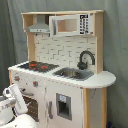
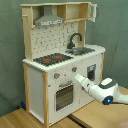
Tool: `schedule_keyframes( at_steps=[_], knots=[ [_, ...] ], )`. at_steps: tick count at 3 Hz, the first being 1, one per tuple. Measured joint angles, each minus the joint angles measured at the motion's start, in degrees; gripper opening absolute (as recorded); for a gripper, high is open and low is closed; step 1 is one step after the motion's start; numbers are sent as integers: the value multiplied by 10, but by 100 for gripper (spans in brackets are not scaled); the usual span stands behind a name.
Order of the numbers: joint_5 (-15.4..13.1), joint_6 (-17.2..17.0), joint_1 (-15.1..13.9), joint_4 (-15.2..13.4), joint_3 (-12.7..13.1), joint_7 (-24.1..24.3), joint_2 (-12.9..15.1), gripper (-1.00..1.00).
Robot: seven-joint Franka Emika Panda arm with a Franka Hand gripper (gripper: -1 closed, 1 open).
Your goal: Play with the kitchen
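the kitchen [image 2: 60,55] is stood upright against a grey curtain [image 2: 10,55], its front turned to the arm. the gripper [image 2: 76,78] is held just beside the knobs [image 2: 56,76] above the oven door [image 2: 64,96], presumably for turning one; the fingers are spread.

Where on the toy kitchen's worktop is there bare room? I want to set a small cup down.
Freest is the rounded white end of the worktop, beyond the sink and beside the tap. A narrow strip runs along the front edge. The hob and sink fill the rest; the arm crowds the front by the knobs.
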Motion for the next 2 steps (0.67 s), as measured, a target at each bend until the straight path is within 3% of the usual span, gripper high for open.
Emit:
schedule_keyframes(
  at_steps=[2],
  knots=[
    [-5, -6, 54, 15, -47, -93, -5, 100]
  ],
)
